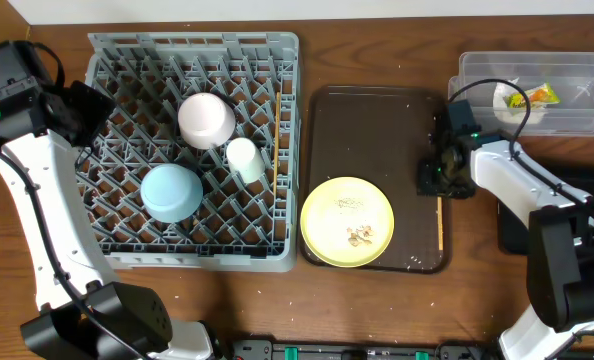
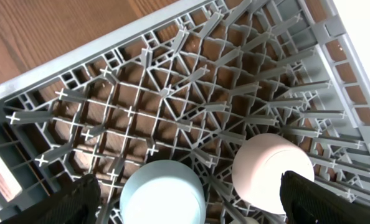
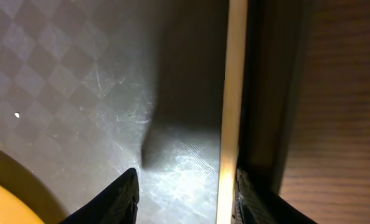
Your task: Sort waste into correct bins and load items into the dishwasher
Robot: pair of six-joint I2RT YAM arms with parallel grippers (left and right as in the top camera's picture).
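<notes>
Fingers [image 3: 119, 202] of right hand [image 3: 184, 194] parted astride chopstick [image 3: 232, 93] at tray [image 3: 79, 93] edge, left hand [image 2: 197, 199] wide open above rack [image 2: 172, 93]

The dish rack [image 1: 193, 40] is matt grey plastic. The serving tray [image 3: 73, 87] looks scratched and checker-textured; the chopstick [image 3: 233, 93], smooth pale wood.

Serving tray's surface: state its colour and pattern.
Dark brown serving tray, faint checkered embossing; right wrist view shows it best.

cup [image 1: 243, 158] in dish rack [image 1: 192, 40], plate [image 1: 347, 221] on serving tray [image 1: 377, 130] beside it
</notes>
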